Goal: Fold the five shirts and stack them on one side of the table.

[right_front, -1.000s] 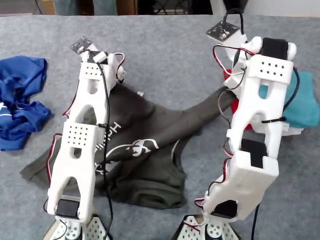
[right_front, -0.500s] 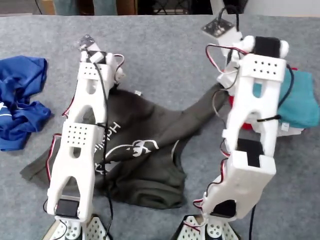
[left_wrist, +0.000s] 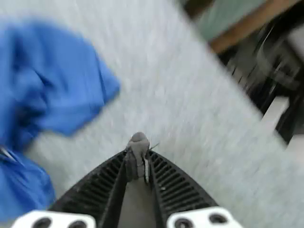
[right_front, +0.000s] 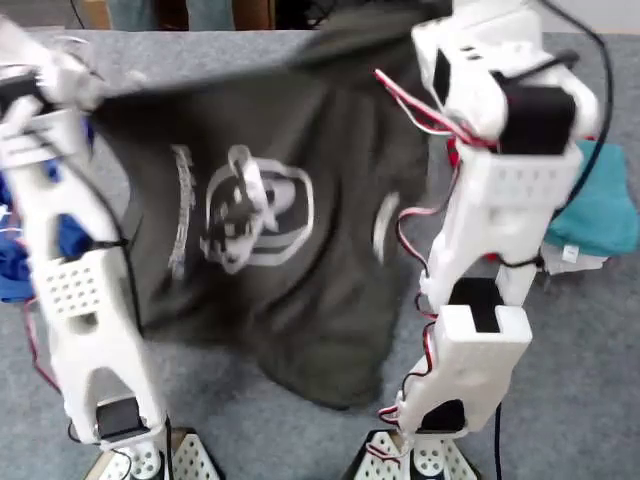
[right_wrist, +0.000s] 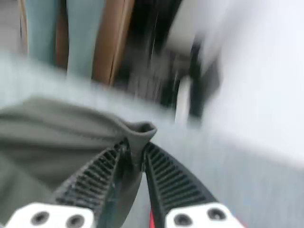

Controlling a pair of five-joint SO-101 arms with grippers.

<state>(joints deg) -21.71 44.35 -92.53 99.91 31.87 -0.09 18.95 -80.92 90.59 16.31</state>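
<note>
Left claw [left_wrist: 137, 159] and right claw [right_wrist: 136, 151] each pinch tight on the upper edge of the limp, light dark-olive printed cotton shirt [right_front: 300, 280], likely sound holds.

Soft, even light, faint shadows; motion blur smears the lifted shirt [right_front: 300, 290].

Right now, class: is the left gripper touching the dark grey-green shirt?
Touching. The left wrist view shows the left gripper shut on a fold of the grey-green shirt, the cloth pinched between its jaws.
</note>
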